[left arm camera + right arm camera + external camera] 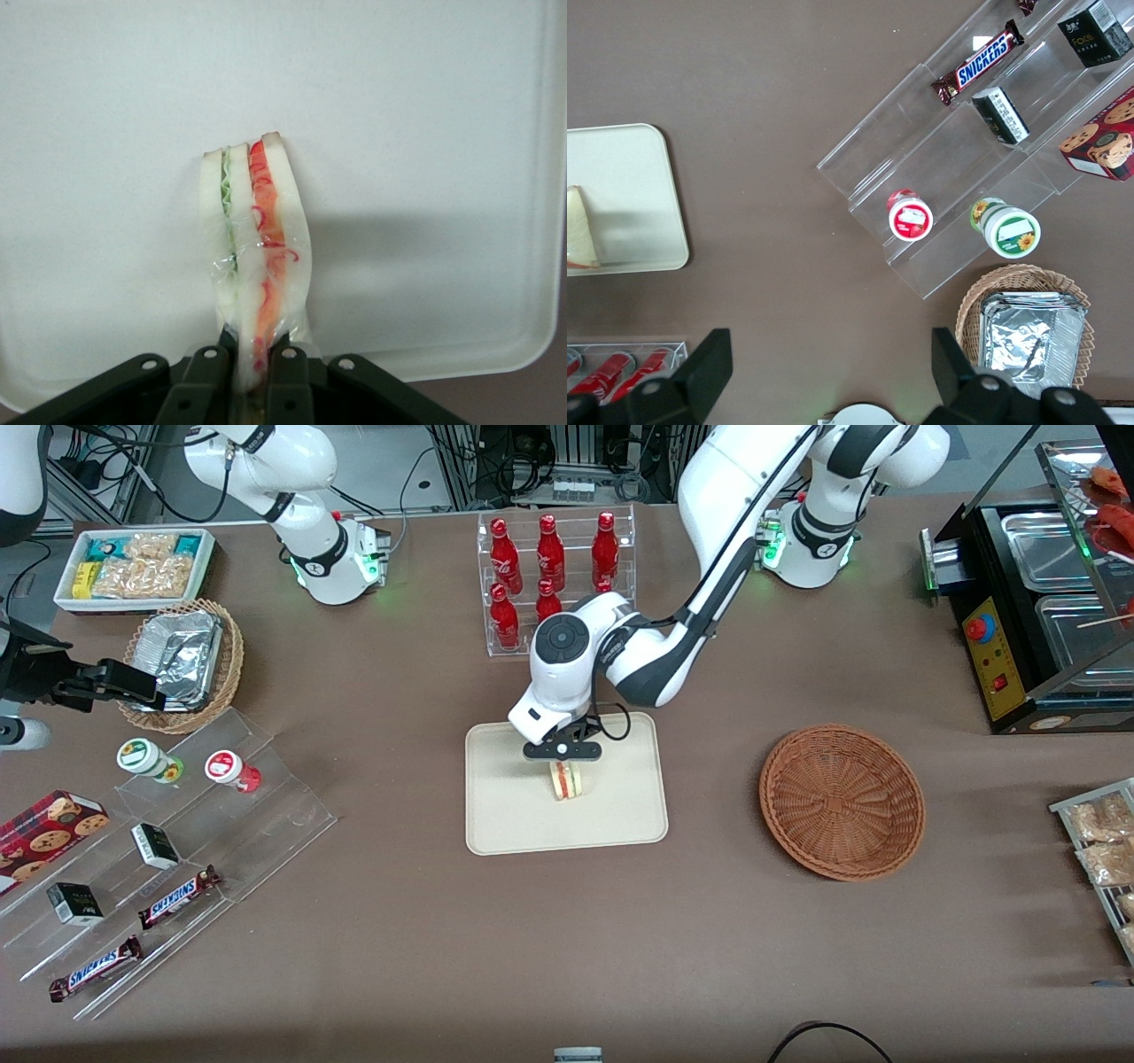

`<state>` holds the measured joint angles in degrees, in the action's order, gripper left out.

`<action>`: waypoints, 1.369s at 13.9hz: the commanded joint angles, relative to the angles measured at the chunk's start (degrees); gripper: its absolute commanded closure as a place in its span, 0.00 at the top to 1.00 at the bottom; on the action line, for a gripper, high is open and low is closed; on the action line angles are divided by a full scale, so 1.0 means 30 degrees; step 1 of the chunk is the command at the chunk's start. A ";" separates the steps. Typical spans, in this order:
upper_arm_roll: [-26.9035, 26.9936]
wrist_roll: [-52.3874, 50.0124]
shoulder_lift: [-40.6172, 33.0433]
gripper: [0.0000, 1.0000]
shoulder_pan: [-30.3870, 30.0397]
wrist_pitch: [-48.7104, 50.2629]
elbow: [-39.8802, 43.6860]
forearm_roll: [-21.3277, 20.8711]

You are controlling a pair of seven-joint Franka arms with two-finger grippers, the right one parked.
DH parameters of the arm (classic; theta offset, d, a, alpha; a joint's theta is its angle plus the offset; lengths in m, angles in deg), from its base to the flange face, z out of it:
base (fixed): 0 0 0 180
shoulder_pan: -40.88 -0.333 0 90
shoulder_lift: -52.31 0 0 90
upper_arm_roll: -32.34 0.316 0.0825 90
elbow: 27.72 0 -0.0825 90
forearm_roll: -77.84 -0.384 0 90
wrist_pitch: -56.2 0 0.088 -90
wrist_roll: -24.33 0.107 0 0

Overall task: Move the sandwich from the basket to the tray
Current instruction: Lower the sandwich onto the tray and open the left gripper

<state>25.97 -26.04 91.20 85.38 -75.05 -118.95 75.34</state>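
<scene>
- Cream-beige and low-rimmed, the tray [496, 815] lies in the middle of the table, and the gripper [563, 760] hangs directly over it, reaching down from the working arm.
- Its two fingers [285, 382] are pinched narrow on the sandwich [567, 780], one on each bread face, so the soft wedge is pressed flat across its layers and the filling does not slide apart.
- Clear wrap shows around the sandwich in the left wrist view, with the red-orange and green layers running lengthwise away from the fingers.
- Held by one end, the wedge stands on edge with its free end down at the tray surface; whether it is actually touching cannot be told, though its shadow sits close beside it.
- Reddish-brown and woven, the basket [842, 801] sits well apart toward the working arm's end of the table and holds nothing, so the carry looks finished.
- What remains, by my reading, is to let go and lift clear; an upright wedge may tip onto its side when released, which the tray's bare centre allows for.
</scene>
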 commanded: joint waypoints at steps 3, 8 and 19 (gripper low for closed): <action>0.0307 -0.0263 0.0246 0.12 0.0402 -0.0576 0.0118 -0.0573; 0.0307 -0.0262 -0.0103 1.00 0.0285 -0.0314 0.0206 -0.0543; 0.0512 0.0669 -0.7568 1.00 -0.3343 0.8936 0.0118 -0.0250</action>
<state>27.77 -25.59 73.03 77.53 -51.73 -116.48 74.58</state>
